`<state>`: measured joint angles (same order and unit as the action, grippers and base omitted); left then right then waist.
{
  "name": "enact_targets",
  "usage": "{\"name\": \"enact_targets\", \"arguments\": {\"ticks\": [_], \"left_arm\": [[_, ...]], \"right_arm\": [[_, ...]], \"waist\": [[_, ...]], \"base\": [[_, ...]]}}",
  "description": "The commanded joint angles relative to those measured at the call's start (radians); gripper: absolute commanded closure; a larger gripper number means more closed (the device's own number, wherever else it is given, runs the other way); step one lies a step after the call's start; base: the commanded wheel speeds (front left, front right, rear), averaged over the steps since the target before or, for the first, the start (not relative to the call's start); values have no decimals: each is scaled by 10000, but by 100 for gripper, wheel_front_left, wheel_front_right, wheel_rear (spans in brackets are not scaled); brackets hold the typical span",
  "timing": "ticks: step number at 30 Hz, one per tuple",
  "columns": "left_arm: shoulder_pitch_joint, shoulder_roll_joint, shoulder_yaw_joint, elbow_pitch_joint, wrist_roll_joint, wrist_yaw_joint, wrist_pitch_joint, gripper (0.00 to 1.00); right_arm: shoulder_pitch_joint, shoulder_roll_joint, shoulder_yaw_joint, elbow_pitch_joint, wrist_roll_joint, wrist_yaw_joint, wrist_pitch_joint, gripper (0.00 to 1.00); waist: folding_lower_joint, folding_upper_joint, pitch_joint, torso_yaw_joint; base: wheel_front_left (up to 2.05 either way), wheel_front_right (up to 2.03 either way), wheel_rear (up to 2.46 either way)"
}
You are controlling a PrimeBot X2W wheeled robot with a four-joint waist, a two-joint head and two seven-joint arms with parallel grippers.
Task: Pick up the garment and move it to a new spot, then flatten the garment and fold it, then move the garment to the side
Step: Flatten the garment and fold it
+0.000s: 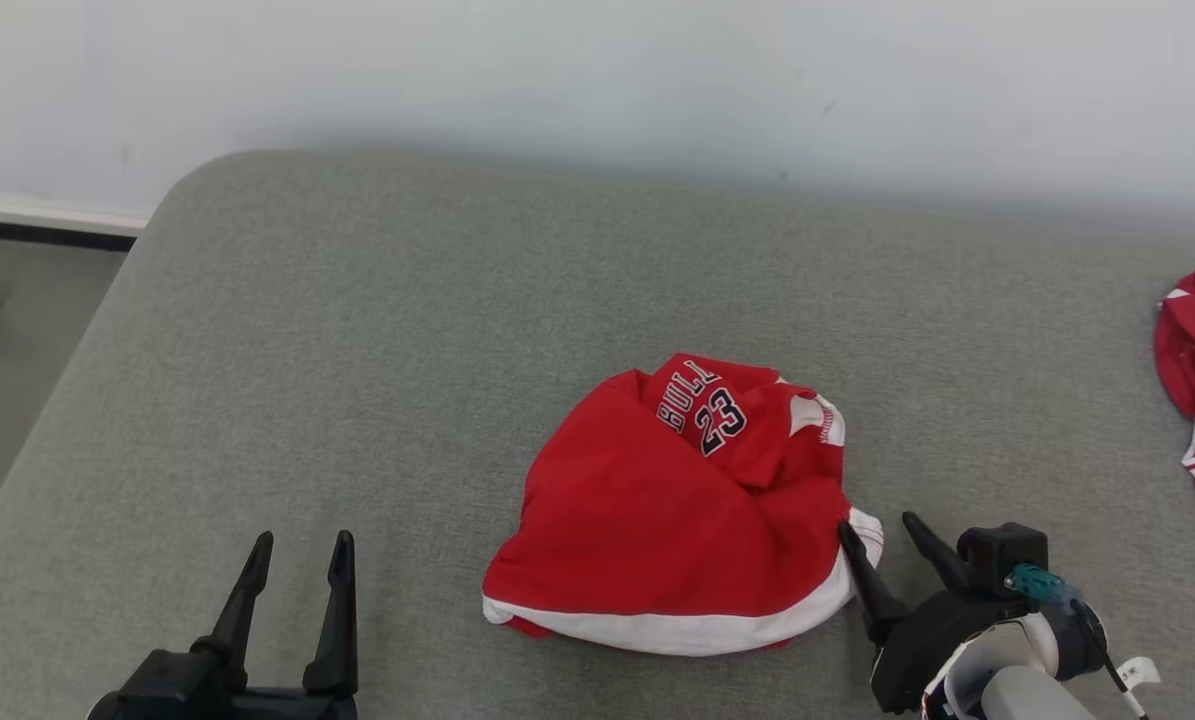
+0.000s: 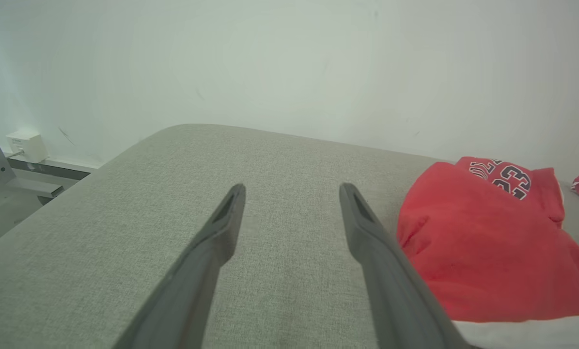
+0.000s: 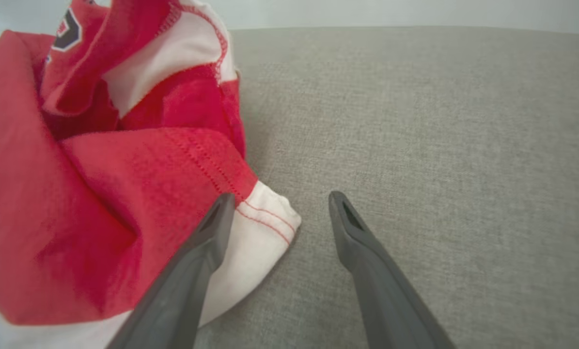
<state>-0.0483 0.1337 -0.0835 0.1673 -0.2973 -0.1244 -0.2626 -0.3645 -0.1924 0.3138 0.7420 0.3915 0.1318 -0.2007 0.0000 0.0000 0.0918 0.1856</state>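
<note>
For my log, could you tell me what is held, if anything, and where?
Nothing is held; left gripper and right gripper are open, the right at the jersey hem.

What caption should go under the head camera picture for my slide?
Crumpled red jersey on a grey cushion, open right pincer at its white hem, open left pincer apart.

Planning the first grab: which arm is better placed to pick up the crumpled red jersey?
Right. The right gripper is open at the white-trimmed corner of the jersey, one finger over the cloth. The left gripper is open too, but over bare grey surface, well apart.
</note>
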Motion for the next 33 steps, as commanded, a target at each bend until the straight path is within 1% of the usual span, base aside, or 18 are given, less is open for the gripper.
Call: {"name": "enact_targets", "arguments": {"ticks": [1,4,5,6,7,11,16,21,25,27,28,33], "left_arm": [[-147,-39,-1,23,48,-47,-28,0],[-190,-36,-6,63,56,-55,-28,0],[-208,-34,0,77,56,-57,-28,0],[-228,-33,1,97,57,-59,-28,0],[-256,-30,9,117,67,-60,-28,0],[-248,1,107,152,86,-65,-28,0],[-35,-49,152,210,81,-70,-28,0],[82,-98,195,225,18,-45,-28,0],[156,-94,202,229,-24,-53,-28,0],[149,-91,195,220,-51,-57,-28,0],[149,-91,195,220,-51,-57,-28,0],[61,-88,112,236,-54,-61,-28,0]], "right_arm": [[-165,75,74,360,180,-28,49,0],[-308,207,252,906,387,-28,58,0],[-325,256,340,1096,487,-28,152,47],[-359,280,403,1192,565,-28,98,66],[-390,288,459,1280,642,-28,21,100],[-568,214,578,1325,870,-28,-377,100],[-327,-6,374,648,904,-28,-651,100],[668,-227,-637,-1167,879,-28,-645,100],[1682,-268,-1493,-2480,879,-28,-646,100],[2218,-265,-1876,-2890,835,-28,-633,100],[2218,-265,-1876,-2890,835,-28,-633,100],[3211,-81,-2539,-3368,942,-28,-634,100]], "waist": [[0,0,138,183],[0,0,158,259],[0,0,164,276],[0,0,170,292],[0,0,174,301],[0,0,143,201],[0,0,3,-131],[0,0,-71,-571],[0,0,-43,-946],[0,0,-7,-1105],[0,0,-7,-1105],[0,0,53,-1346]], "base": [[0,0,0],[0,0,0],[0,0,0],[0,0,0],[0,0,0],[0,0,0],[0,0,0],[0,0,0],[0,0,0],[0,0,0],[0,0,0],[0,0,0]]}}
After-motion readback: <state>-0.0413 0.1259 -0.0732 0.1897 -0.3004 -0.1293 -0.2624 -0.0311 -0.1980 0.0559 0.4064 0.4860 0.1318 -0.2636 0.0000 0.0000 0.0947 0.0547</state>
